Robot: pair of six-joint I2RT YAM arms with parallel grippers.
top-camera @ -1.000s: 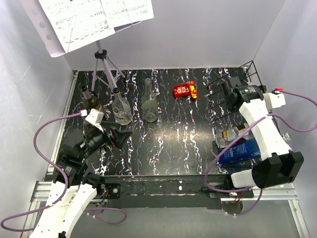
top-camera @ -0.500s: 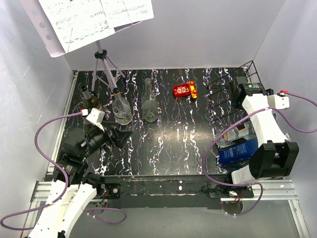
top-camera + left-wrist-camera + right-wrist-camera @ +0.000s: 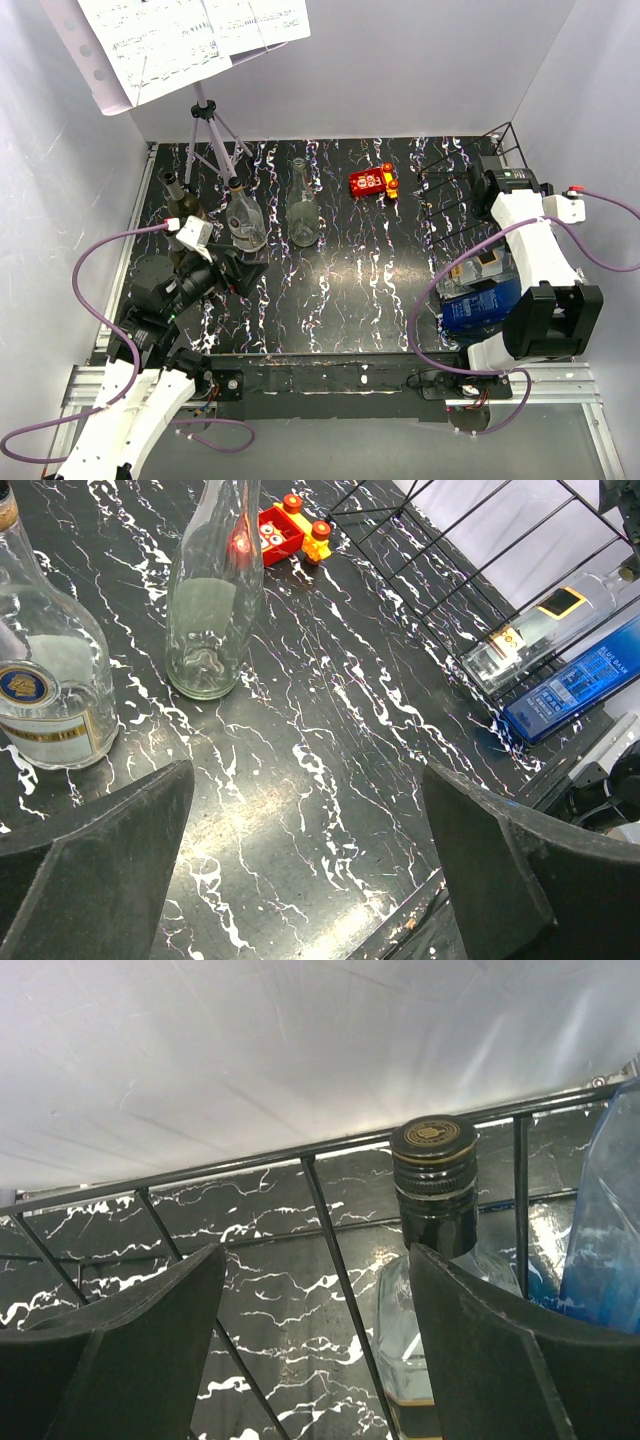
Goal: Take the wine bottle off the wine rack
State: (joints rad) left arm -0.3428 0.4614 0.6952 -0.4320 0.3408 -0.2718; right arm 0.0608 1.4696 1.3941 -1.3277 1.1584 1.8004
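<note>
My right gripper (image 3: 315, 1265) has its fingers wide and empty at the wine rack (image 3: 303, 1157). The wine bottle (image 3: 432, 1165) lies inside, at 3 o'clock on the table (image 3: 350, 285). My left gripper (image 3: 307, 780) is wide too, at 8 o'clock.

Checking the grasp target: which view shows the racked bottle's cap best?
Right wrist: the cap is close, sharp and unblocked. Left wrist shows the bottle lying in the rack but no clear cap; in the top view the right arm covers it.

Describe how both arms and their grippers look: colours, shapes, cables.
The left arm and right arm have white shells with black joints. A purple cable loops loosely beside each. The left gripper and right gripper carry broad, dark, wedge-shaped fingers.
</note>
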